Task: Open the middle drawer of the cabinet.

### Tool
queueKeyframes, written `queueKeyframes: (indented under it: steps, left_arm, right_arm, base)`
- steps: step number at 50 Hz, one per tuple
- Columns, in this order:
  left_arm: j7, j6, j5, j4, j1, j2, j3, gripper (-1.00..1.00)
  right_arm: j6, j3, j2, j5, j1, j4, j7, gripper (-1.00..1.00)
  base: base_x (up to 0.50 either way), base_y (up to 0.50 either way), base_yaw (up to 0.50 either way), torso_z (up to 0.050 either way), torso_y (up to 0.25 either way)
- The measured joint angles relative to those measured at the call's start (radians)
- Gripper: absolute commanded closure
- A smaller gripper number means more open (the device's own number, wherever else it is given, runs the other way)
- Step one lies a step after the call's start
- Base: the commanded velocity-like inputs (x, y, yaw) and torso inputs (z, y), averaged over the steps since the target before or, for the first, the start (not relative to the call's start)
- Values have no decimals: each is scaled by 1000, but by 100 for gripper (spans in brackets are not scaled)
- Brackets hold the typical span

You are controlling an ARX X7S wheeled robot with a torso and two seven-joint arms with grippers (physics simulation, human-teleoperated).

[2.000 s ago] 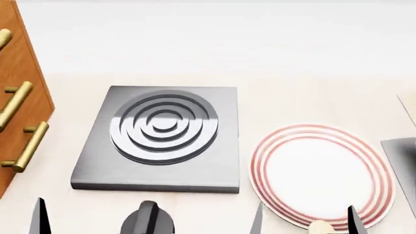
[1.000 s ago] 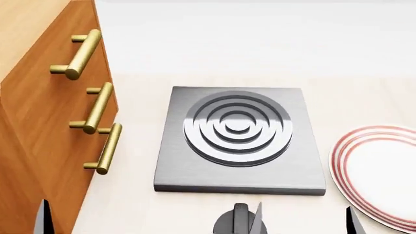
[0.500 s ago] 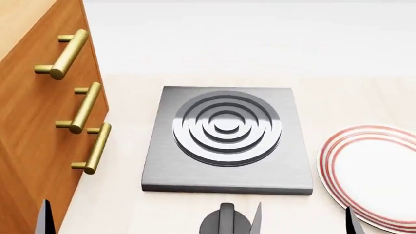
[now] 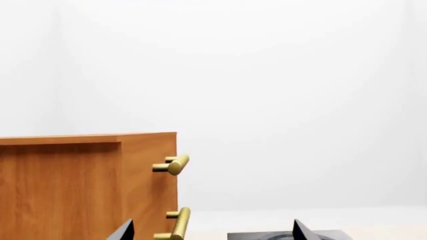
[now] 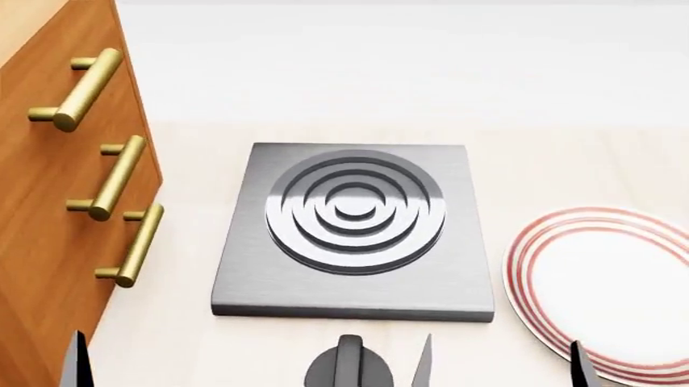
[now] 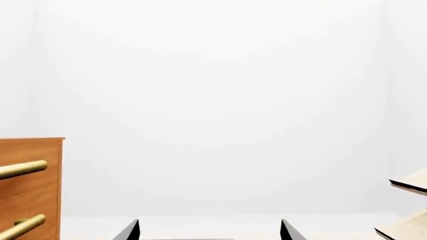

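Note:
The orange-brown cabinet [image 5: 38, 210] stands at the left of the head view, with three brass bar handles on its face. The middle drawer [image 5: 52, 179] carries the second handle [image 5: 108, 177] and sits flush with the fronts above and below. In the left wrist view the cabinet [image 4: 80, 185] is ahead, and the second handle [image 4: 179, 225] shows just inside one fingertip. My left gripper [image 4: 210, 232] is open, short of the cabinet and empty. My right gripper [image 5: 502, 367] is open too, low in the view over the counter by the plate.
A grey square stove plate [image 5: 350, 230] with raised rings lies in the middle of the pale counter, with a dark knob [image 5: 344, 369] at its near edge. A white plate with red rings [image 5: 603, 290] lies at the right. A pale slanted wood panel [image 6: 410, 205] shows in the right wrist view.
The head view swung so the cabinet came further into view, then everything drifted back left. Both grippers keep the same place in the view and stay open.

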Motion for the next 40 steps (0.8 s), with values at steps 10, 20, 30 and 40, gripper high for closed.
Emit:
queueKeyframes:
  steps: [10,20,30,40]
  left_arm:
    - [21,-202,175,80,-139,5,85,-100]
    - [245,-621,627,54,-563,32,385,-100]
    - [444,-812,894,-167,-921,61,613,-100]
    - [456,-788,942,-569,-1147,105,738,-100]
  right_arm:
    - [2,10,5,23,5,4,6,-100]
    - [-2,39,17,85,9,19,2,-100]
    - [-15,68,35,157,-1,19,-8,-100]
    - [-36,109,53,228,-20,9,-12,-100]
  base:
    - [0,0,0,0,0]
    - [0,0,0,0,0]
    - [0,0,0,0,0]
    - [0,0,0,0,0]
